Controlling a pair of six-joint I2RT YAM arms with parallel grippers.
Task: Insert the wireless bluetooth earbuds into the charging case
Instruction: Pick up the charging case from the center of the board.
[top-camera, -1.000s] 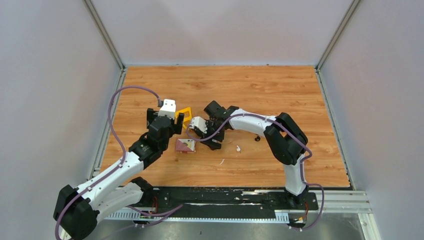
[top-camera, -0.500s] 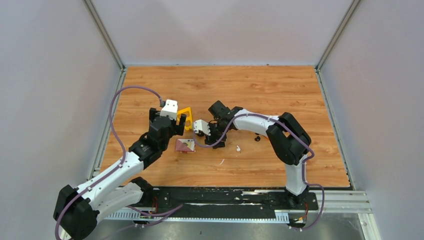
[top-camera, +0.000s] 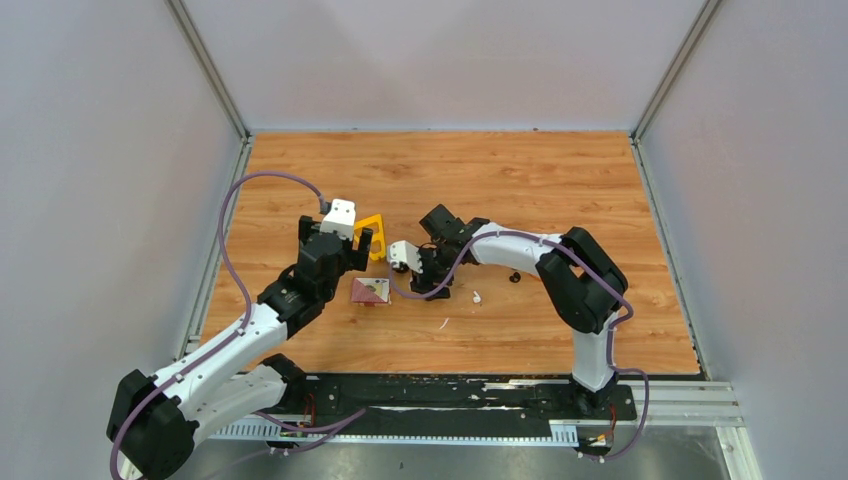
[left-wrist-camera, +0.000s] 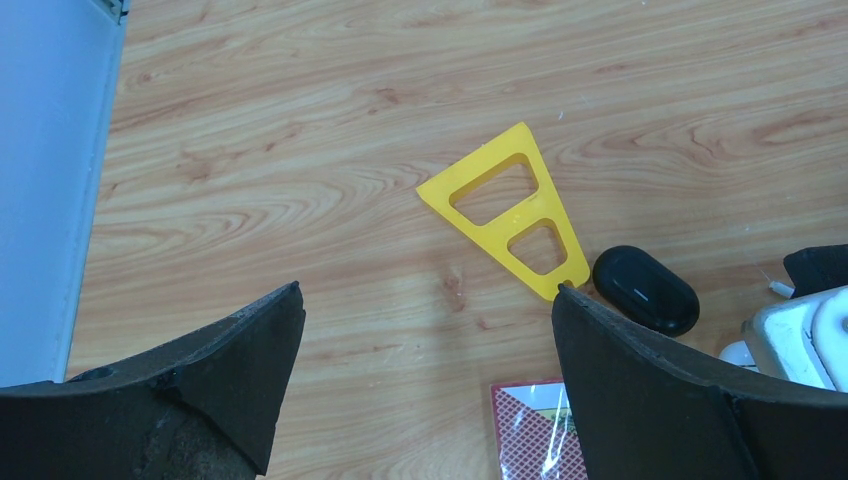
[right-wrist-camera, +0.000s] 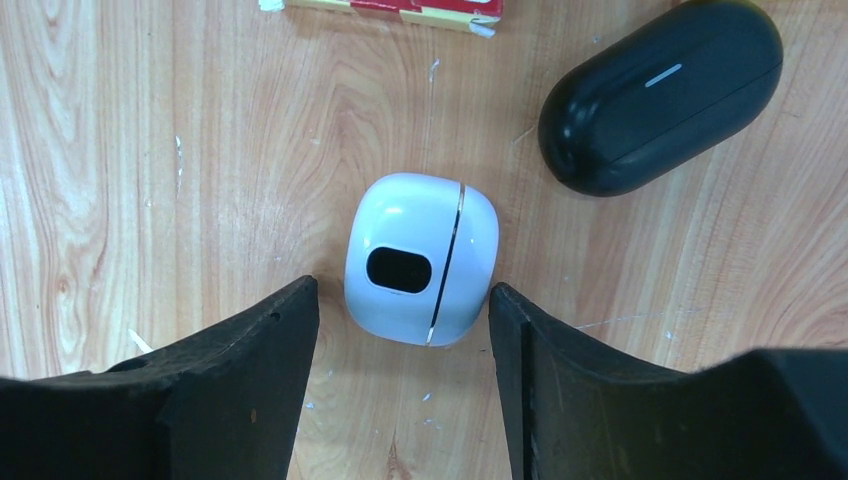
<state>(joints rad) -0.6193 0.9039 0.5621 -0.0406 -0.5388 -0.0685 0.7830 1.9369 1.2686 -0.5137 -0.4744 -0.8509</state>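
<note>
You're looking at a robotics lab test cell, not a home or a shop. What shows it:
- A wood-laminate table (top-camera: 520, 170) is boxed in by plain grey panels (top-camera: 100, 150) on aluminium profile posts (top-camera: 205, 65).
- The left arm (top-camera: 215, 360) and right arm (top-camera: 580, 290) are bolted to a black base plate (top-camera: 440, 392) on slotted rail (top-camera: 680, 400).
- An exposed purple cable (top-camera: 228, 240) loops off the left arm.
- Unrelated props lie loose on the wood: charging case (right-wrist-camera: 421, 258), black oval pod (right-wrist-camera: 660, 95), yellow plastic triangle (left-wrist-camera: 505, 210), red card (top-camera: 370, 290).

walls (top-camera: 430, 60): plain grey | table (top-camera: 560, 170): wood-grain | corner posts (top-camera: 205, 65): metal
</note>
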